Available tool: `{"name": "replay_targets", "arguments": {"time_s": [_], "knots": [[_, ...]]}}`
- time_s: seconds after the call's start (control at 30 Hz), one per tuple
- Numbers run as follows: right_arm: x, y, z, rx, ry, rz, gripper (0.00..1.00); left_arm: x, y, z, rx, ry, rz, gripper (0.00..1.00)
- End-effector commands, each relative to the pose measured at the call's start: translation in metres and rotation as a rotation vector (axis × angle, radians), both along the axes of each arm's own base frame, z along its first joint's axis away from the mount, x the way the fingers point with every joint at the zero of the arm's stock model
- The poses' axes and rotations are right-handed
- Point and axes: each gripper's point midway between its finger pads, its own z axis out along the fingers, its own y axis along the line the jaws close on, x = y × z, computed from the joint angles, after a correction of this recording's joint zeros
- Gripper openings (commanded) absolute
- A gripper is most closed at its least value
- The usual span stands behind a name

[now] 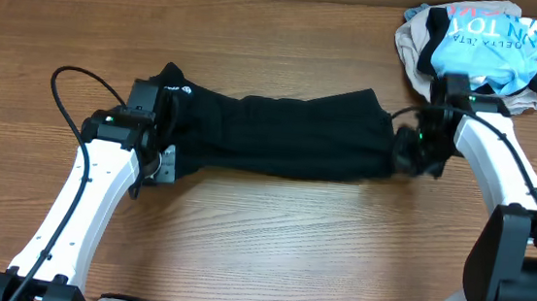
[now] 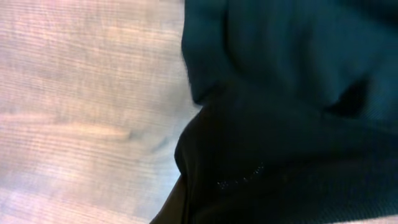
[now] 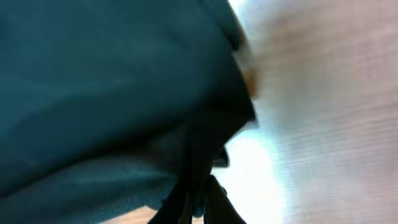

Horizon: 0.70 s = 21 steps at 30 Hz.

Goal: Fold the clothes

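A black garment [image 1: 280, 132] lies stretched out left to right across the middle of the wooden table. My left gripper [image 1: 165, 127] is at its left end, with black cloth bunched over the fingers; the left wrist view shows dark fabric [image 2: 292, 124] filling the right half of the frame and bare table on the left, so the jaws are hidden. My right gripper [image 1: 407, 153] is at the garment's right end. In the right wrist view its fingers [image 3: 198, 202] are pinched together on a fold of the dark cloth [image 3: 112, 93].
A pile of other clothes [image 1: 472, 47], light blue with white and black pieces, sits at the far right corner just behind my right arm. Bare wooden table [image 1: 270, 248] runs along the front. A cable [image 1: 60, 84] loops beside the left arm.
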Motion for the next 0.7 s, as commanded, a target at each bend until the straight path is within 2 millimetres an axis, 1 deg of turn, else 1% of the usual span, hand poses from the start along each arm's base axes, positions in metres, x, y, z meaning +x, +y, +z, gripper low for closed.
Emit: {"name": "replay_targets", "arguments": {"time_s": [0.0,0.1,0.2,0.3,0.33,0.37,0.4,0.43,0.47,0.5,0.53,0.6,0.67], "knots": [[0.033,0.011,0.028,0.0,-0.171,0.04,0.13,0.008,0.006,-0.003,0.014,-0.045,0.038,0.04],[0.052,0.024,0.031,0.004,-0.255,0.072,0.21,0.024,0.011,-0.008,0.044,-0.106,0.046,0.04],[0.063,0.038,0.03,0.009,-0.296,0.099,0.28,0.04,0.014,-0.015,0.065,-0.156,0.053,0.04],[0.07,0.045,0.027,0.009,-0.318,0.113,0.31,0.059,0.014,-0.026,0.075,-0.188,0.057,0.12],[0.073,0.044,0.025,0.003,-0.323,0.107,0.33,0.067,0.014,-0.031,0.076,-0.203,0.058,0.19],[0.075,0.043,0.025,-0.002,-0.33,0.105,0.35,0.075,0.014,-0.036,0.08,-0.219,0.06,0.34],[0.076,0.041,0.025,-0.01,-0.332,0.102,0.38,0.083,0.015,-0.041,0.09,-0.233,0.064,0.54],[0.076,0.038,0.025,-0.024,-0.331,0.09,0.45,0.09,0.016,-0.047,0.1,-0.246,0.064,0.7],[0.076,0.034,0.024,-0.037,-0.328,0.076,0.51,0.096,0.017,-0.052,0.11,-0.252,0.061,0.85],[0.076,0.029,0.023,-0.043,-0.321,0.06,0.56,0.099,0.018,-0.057,0.113,-0.253,0.063,0.94],[0.075,0.025,0.023,-0.044,-0.313,0.051,0.58,0.102,0.019,-0.061,0.112,-0.253,0.068,1.0],[0.072,0.016,0.02,-0.048,-0.294,0.031,0.61,0.103,0.023,-0.066,0.1,-0.246,0.082,1.0],[0.068,0.006,0.017,-0.053,-0.271,0.012,0.63,0.104,0.029,-0.065,0.075,-0.242,0.101,1.0]]}}
